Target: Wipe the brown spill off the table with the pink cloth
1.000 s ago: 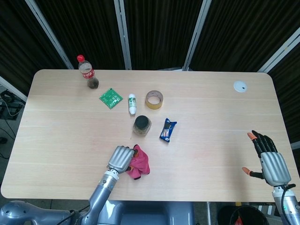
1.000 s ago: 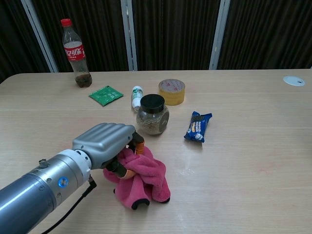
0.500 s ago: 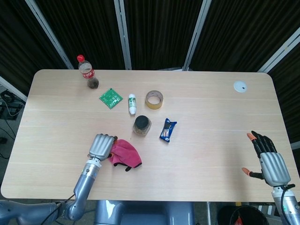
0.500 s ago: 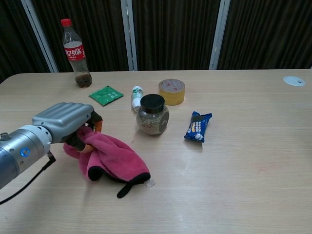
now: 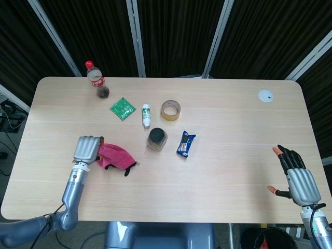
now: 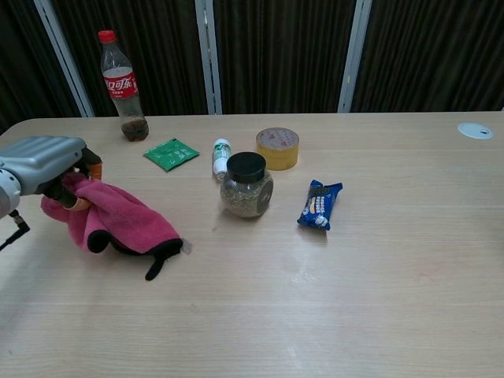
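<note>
My left hand (image 5: 86, 149) (image 6: 46, 163) grips one end of the pink cloth (image 5: 115, 156) (image 6: 118, 223) at the table's left side. The cloth trails to the right of the hand, sloping down in folds, with a dark trim at its end. No brown spill shows plainly; only a faint wet sheen (image 6: 298, 266) marks the wood in front of the jar. My right hand (image 5: 298, 179) hangs over the table's right front corner with its fingers apart and nothing in it. The chest view does not show it.
A glass jar with a black lid (image 5: 156, 139) (image 6: 246, 186) and a blue snack packet (image 5: 185, 143) (image 6: 320, 204) stand mid-table. Behind them are a tape roll (image 5: 170, 110), a small white bottle (image 5: 146, 114), a green sachet (image 5: 122, 108) and a cola bottle (image 5: 97, 80). A white disc (image 5: 265, 95) sits far right.
My left hand has dragged the pink cloth leftward across the table, from in front of the jar to the left side. The right hand has stayed put.
</note>
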{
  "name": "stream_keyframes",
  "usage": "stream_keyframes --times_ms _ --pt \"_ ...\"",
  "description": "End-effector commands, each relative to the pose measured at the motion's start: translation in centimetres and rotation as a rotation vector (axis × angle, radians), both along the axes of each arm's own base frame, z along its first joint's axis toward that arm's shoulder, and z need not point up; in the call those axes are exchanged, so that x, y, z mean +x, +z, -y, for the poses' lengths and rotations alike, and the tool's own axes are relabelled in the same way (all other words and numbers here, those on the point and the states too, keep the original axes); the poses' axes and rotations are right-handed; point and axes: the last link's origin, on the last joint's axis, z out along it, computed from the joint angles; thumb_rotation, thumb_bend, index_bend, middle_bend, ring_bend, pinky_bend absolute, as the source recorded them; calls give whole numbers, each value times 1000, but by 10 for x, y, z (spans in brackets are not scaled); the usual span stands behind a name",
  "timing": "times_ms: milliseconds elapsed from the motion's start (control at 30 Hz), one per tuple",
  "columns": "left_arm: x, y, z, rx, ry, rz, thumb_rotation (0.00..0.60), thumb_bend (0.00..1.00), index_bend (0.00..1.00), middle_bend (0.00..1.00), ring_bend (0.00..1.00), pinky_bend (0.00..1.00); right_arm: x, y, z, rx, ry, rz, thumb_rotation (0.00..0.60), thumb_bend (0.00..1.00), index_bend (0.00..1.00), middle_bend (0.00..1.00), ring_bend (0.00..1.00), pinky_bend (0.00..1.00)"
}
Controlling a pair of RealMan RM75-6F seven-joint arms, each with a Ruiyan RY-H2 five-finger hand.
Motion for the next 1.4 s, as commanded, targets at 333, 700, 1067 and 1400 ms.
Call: stream_keyframes --times_ms 333,700,1067,1400 --pt "-1 23 -6 36 24 67 600 304 524 214 174 345 0 0 0 -1 -3 -3 600 1 0 0 0 0" --pt "-4 37 -4 50 46 77 600 47 90 0 0 0 -1 -1 0 4 -8 -6 600 1 0 0 0 0" --pt "-17 66 19 60 64 152 600 43 92 0 0 0 -1 -1 1 8 -15 -6 600 2 0 0 0 0" --pt "-48 117 45 71 129 189 600 0 90 0 0 0 0 -2 0 5 -12 -31 600 1 0 0 0 0"
